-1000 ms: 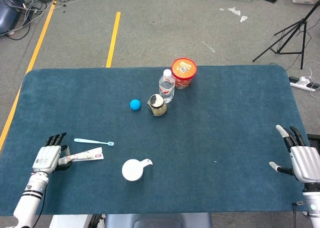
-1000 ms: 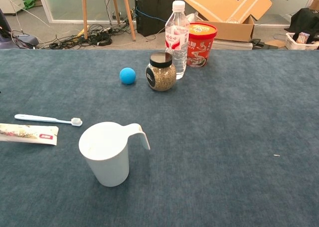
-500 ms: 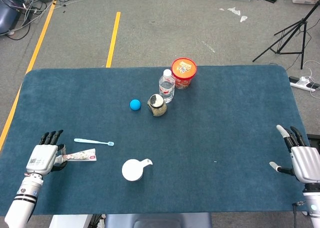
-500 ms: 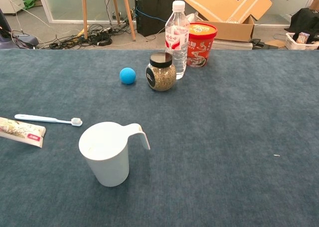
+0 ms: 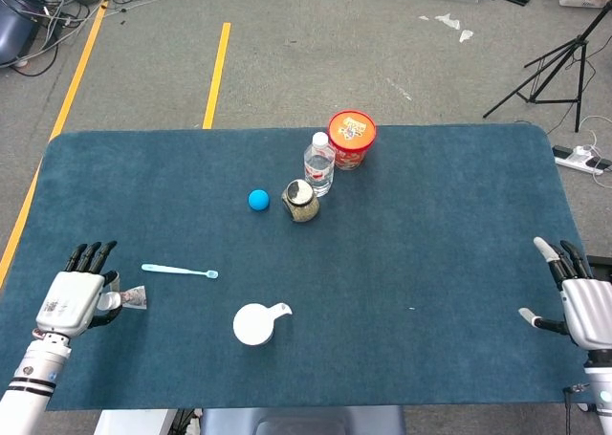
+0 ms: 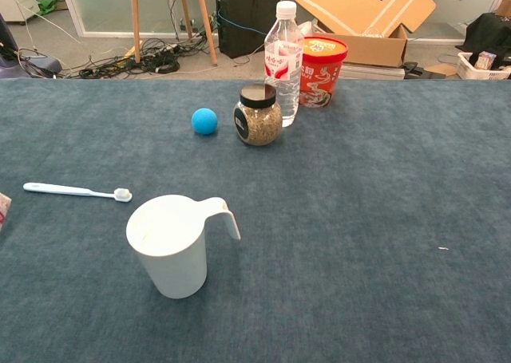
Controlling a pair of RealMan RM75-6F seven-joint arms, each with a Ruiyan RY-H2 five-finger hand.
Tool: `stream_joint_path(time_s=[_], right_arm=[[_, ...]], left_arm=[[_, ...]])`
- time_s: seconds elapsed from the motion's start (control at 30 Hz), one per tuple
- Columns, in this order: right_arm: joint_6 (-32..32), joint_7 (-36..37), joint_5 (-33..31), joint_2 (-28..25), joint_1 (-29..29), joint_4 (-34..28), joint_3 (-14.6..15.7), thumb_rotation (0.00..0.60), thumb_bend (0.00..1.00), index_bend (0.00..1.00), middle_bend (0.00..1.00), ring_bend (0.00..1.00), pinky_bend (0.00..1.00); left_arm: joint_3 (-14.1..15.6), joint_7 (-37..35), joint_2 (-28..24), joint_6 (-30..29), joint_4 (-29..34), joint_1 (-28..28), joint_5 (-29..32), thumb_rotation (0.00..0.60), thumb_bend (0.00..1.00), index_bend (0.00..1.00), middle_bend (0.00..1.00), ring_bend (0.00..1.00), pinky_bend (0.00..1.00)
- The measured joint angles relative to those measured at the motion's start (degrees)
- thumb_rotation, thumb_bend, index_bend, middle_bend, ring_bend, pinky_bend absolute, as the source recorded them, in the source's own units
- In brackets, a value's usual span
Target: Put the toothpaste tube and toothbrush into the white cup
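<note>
Left hand [image 5: 72,299] has the toothpaste tube [image 5: 131,298] clamped at the table's left edge, probably to lift it clear. Toothbrush [image 5: 179,271] lies flat near the white cup [image 5: 255,324], which stands upright, ready for loading. Right hand [image 5: 585,304] idles far right, fingers spread, holding nothing.

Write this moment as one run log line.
left hand: holds tube | right hand: open, idle | toothbrush: on table | cup: upright, empty
</note>
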State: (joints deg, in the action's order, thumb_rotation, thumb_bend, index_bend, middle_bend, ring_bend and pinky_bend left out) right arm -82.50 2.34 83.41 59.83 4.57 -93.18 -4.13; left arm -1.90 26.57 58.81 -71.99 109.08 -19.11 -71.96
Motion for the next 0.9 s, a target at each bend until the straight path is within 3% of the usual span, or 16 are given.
stream_joint_path(time_s=[0.33, 0.9], right_arm=[[-0.28, 0.58, 0.15, -0.23, -0.18, 0.14, -0.03, 0.6, 0.0, 0.04, 0.18, 0.07, 0.62], [-0.27, -0.76, 0.25, 0.11, -0.16, -0.19, 0.07, 0.6, 0.0, 0.04, 0.18, 0.07, 0.62]], left_arm=[[0.68, -3.05, -5.13, -1.66, 4.6, 1.49, -3.75, 0.6, 0.37, 0.63, 0.08, 0.0, 0.01], [-1.11, -4.21, -16.95, -3.64, 17.69, 1.84, -8.35, 0.6, 0.37, 0.63, 0.08, 0.0, 0.01]])
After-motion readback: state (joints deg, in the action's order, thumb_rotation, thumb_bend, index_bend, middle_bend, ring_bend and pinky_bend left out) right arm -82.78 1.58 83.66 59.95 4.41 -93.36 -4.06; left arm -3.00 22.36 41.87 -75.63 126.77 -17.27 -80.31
